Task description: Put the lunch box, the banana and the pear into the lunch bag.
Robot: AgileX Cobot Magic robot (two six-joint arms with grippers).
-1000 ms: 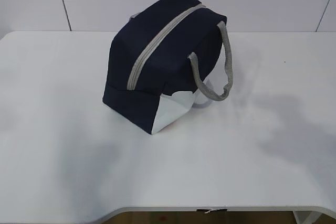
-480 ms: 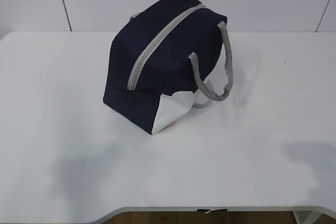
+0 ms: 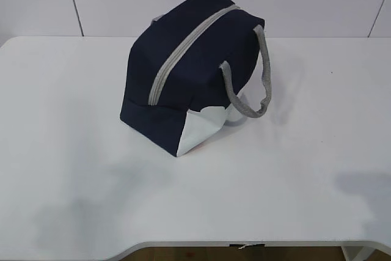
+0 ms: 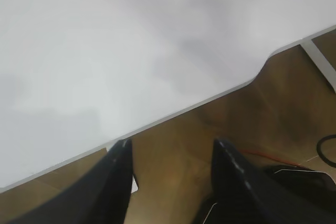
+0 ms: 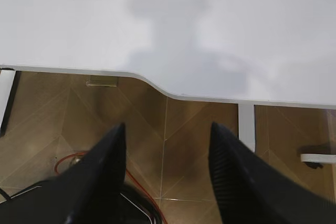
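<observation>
Shadows on the table [image 3: 293, 169] have shifted, bag unmoved | left gripper [image 4: 170, 153] and right gripper [image 5: 167, 135] are held apart, empty, past the table's near edge | lunch bag [image 3: 183, 71] is zipped, on the table's far middle

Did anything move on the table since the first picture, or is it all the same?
Only the shadows moved. The dark patches on the table slid toward the near edge and the right corner, so the arms above were likely pulling back. Nothing was grabbed or let go. The lunch bag stayed put, zipped shut, its handle hanging the same way. Both grippers, left and right, are open and empty.
</observation>
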